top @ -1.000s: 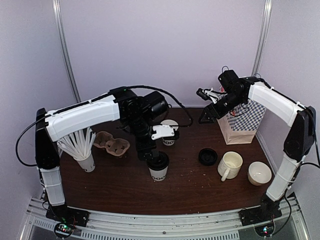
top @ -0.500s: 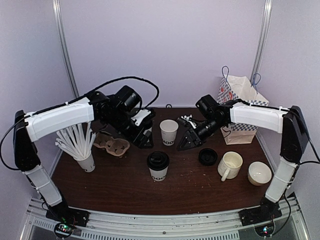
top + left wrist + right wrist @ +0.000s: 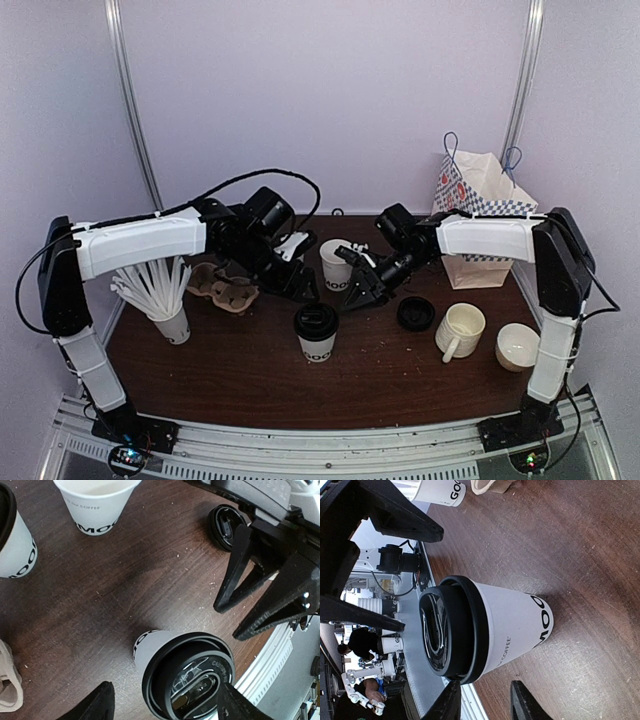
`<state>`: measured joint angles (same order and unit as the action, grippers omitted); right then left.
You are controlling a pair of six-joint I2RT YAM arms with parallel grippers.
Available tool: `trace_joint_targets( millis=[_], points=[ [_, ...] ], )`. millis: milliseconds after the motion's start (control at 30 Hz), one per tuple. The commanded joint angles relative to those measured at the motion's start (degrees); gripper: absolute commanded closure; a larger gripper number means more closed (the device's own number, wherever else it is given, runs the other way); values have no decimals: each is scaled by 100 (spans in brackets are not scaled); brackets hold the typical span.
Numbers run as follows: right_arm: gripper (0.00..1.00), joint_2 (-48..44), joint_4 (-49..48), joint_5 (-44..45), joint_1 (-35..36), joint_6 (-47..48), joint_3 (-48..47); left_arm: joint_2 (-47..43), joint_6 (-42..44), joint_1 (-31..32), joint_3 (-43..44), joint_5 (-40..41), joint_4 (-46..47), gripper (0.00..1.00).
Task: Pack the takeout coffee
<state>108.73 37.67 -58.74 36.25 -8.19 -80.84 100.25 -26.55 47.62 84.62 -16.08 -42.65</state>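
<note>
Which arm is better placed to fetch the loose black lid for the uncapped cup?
Right, probably. The loose black lid lies on that side, near the right gripper. The left gripper sits beyond the uncapped cup and would have to cross it.

White paper cup under black lid, checked tan bag, cream mug, dark brown table

Left hand still by lidded cup, beside open cup, right hand swung down from bag, narrowing
</note>
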Motion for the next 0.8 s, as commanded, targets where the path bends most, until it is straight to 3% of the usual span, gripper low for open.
trace_joint_targets(
  millis=[0, 533, 767],
  points=[
    [64, 197, -235, -409, 47, -194, -152, 133, -79, -37, -121, -112, 154, 31],
    [60, 576, 78, -315, 213, -23, -275, 380, -35, -33, -413, 41, -34, 47],
    [72, 783, 769, 1150, 224, 173, -309, 395, -35, -33, -539, -7, -6, 50]
  ],
)
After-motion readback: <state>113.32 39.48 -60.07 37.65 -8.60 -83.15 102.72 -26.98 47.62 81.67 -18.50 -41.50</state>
